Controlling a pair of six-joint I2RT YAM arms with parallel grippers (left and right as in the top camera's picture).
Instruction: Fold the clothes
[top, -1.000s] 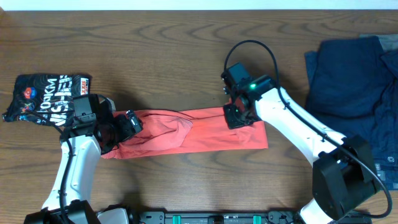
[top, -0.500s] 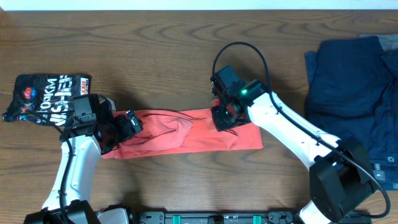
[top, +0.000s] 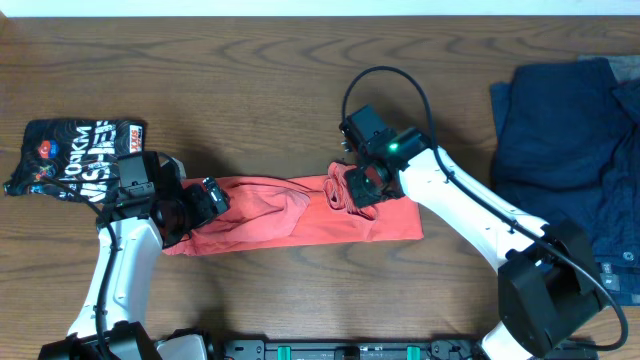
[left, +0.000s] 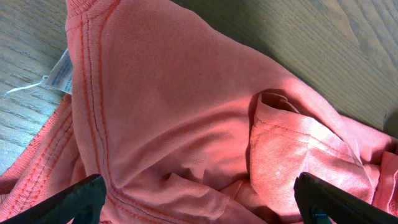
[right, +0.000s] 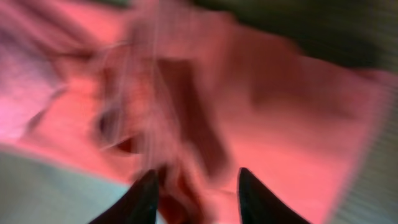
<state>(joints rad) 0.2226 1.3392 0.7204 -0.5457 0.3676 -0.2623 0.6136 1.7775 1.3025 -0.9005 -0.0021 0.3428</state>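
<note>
Overhead, the coral T-shirt (top: 275, 218) lies in a long band on the table (top: 250, 80). The left gripper (top: 212, 196) is at its left end, and the right gripper (top: 352, 186) is over its bunched right half. The left wrist view shows fingers (left: 78, 198) spread wide above the cloth. In the blurred right wrist view, the fingertips (right: 144, 194) are parted just over it.

Overhead: bright, even light on wood table (top: 300, 80), sharp edge to edge, soft shadows only. Left wrist cam: coral-red T-shirt (left: 174, 106) crisp, folds shaded at frame center-right. Right wrist cam: heavy motion blur, dim upper right.
</note>
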